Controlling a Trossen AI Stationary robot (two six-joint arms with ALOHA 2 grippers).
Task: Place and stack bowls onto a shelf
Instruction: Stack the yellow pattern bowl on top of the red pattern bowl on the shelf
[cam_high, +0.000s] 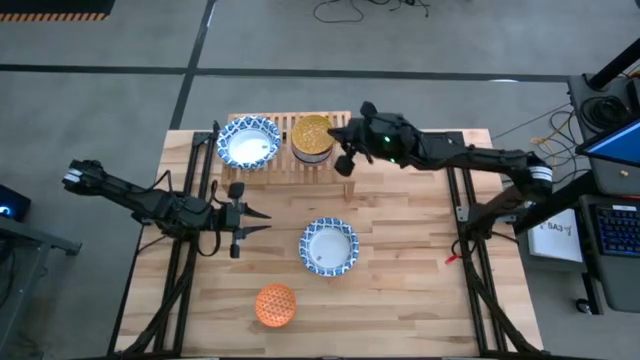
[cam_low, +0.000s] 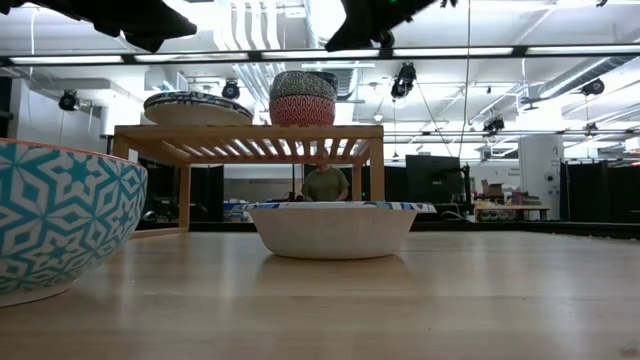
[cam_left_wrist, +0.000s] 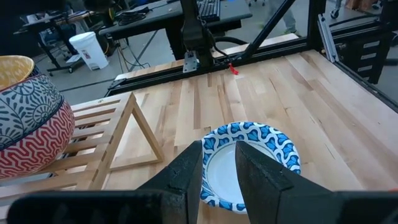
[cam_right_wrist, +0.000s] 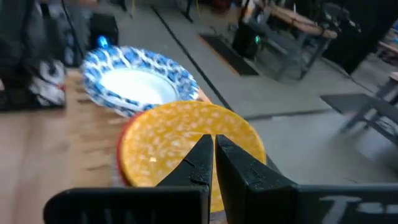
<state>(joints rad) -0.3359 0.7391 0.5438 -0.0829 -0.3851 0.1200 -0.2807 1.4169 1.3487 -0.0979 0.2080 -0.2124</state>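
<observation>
The light-wood shelf (cam_high: 290, 165) stands at the table's far side. On its slatted top sit a wide blue-patterned bowl (cam_high: 248, 143) and a stack of small bowls (cam_low: 302, 98) whose top bowl is yellow inside (cam_right_wrist: 186, 140). Another wide blue bowl (cam_high: 328, 246) rests on the table's middle, and a small orange bowl (cam_high: 276, 305) stands near the front edge. My right gripper (cam_high: 337, 138) is shut and hangs just right of the stack, well above it in the low view, touching nothing. My left gripper (cam_left_wrist: 217, 171) waits left of the table's wide bowl, open a little and holding nothing.
The shelf's right half (cam_left_wrist: 134, 134) holds the stack of small bowls. Black frame rails (cam_high: 465, 215) run along the table's left and right sides. Bare wood lies between the shelf and the middle bowl. A person (cam_low: 325, 183) shows far behind the shelf in the low view.
</observation>
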